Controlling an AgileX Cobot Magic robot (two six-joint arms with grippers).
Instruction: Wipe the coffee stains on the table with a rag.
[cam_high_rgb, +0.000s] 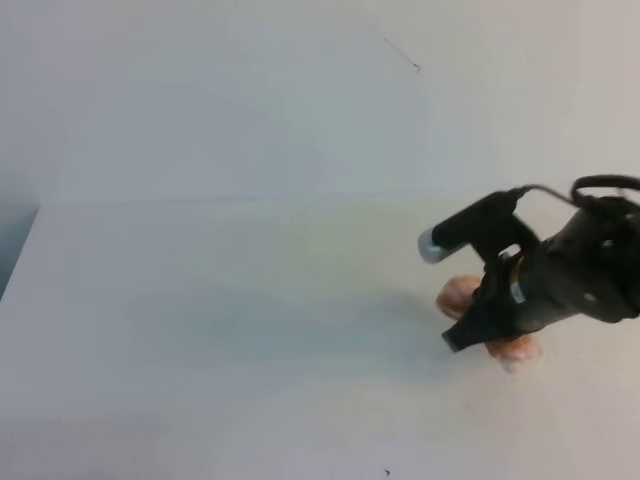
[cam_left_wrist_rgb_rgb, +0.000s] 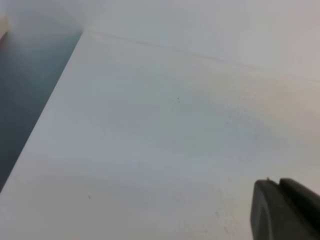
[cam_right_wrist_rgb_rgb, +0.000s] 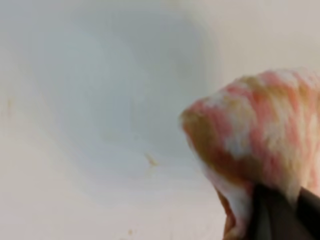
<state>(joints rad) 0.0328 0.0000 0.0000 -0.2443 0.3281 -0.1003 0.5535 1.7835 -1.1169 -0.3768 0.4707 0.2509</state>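
Exterior high view is showing the right gripper (cam_high_rgb: 462, 338) pressing down on the rag (cam_high_rgb: 459, 295), which is lying on the table (cam_high_rgb: 230, 300) at right. Left wrist view is showing only a dark edge of the left gripper (cam_left_wrist_rgb_rgb: 285, 210); its opening cannot be told. Right wrist view is showing the fingers (cam_right_wrist_rgb_rgb: 272, 217) pinching the rag (cam_right_wrist_rgb_rgb: 260, 130), bunched above faint amber coffee stains (cam_right_wrist_rgb_rgb: 151, 159).

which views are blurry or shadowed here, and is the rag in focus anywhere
Exterior high view: soft overall, the right pincer smeared, the rag only an orange blur under it. Right wrist view: the rag is close and fuzzy, with a broad grey shadow on the table. Left wrist view: hazy, faint shadow, the left pincer's tip dark in the corner.
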